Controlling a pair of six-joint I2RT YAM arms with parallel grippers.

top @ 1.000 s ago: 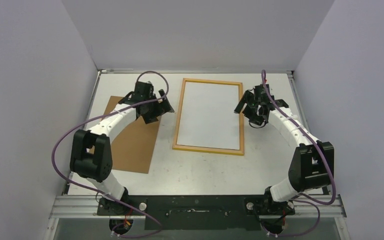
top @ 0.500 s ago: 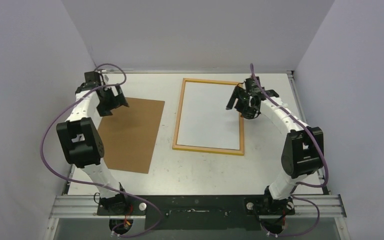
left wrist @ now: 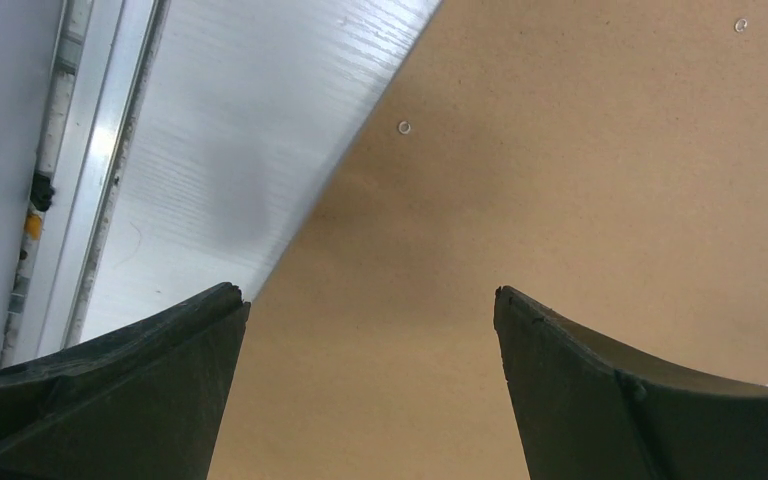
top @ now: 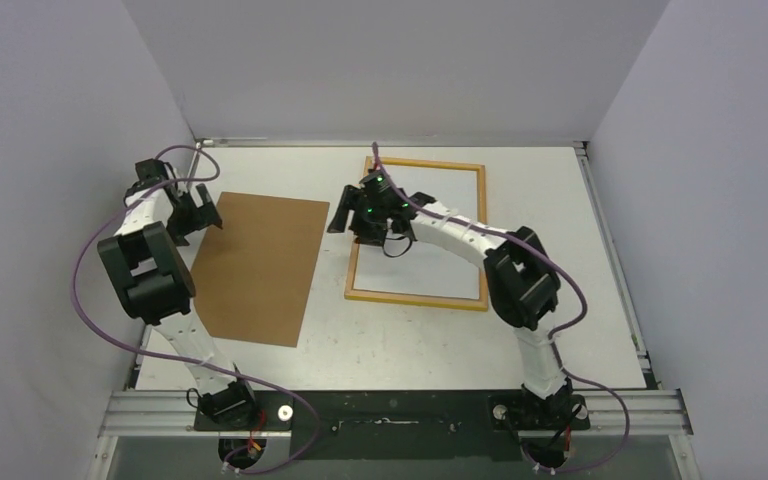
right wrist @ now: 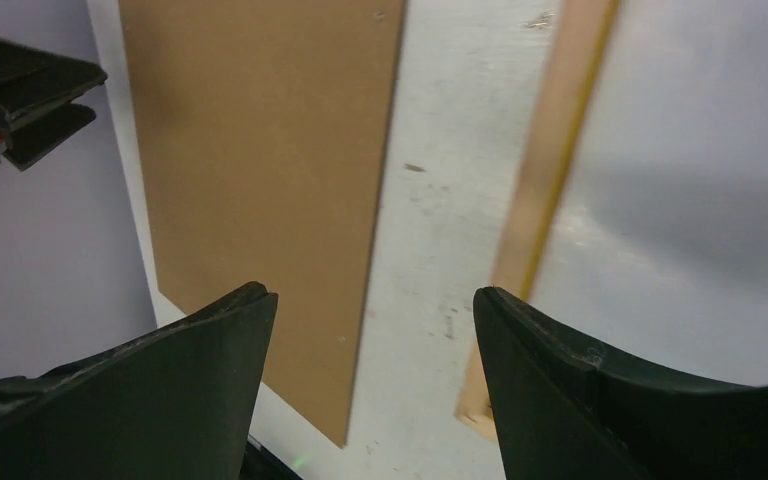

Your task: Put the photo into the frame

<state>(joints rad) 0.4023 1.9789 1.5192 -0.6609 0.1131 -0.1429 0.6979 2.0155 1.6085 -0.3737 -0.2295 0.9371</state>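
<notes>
The white table [top: 400, 340] carries everything, with the two arms bolted at its near edge. On its left half lies the photo, a brown board [top: 260, 265], flat, its long sides running away from the arms. Just right of it, separated by a strip of bare table, lies the frame [top: 415, 299], also flat, showing light wood upward with a thin line of yellow along the edge next to the opening. The photo [top: 425, 270] is not in the frame yet; a plain white surface fills the opening.

The right arm reaches across the frame to its left rail. The right gripper [right wrist: 370, 295] hangs there with its jaws spread and nothing between them. One finger is over the photo, the other is over the frame, and the bare strip of table shows in the gap.

The left gripper [left wrist: 368, 300] hangs above the board's far left edge, jaws wide apart and empty, with one finger over the table and the other over the board. Two small round marks show on the board's surface there.
</notes>
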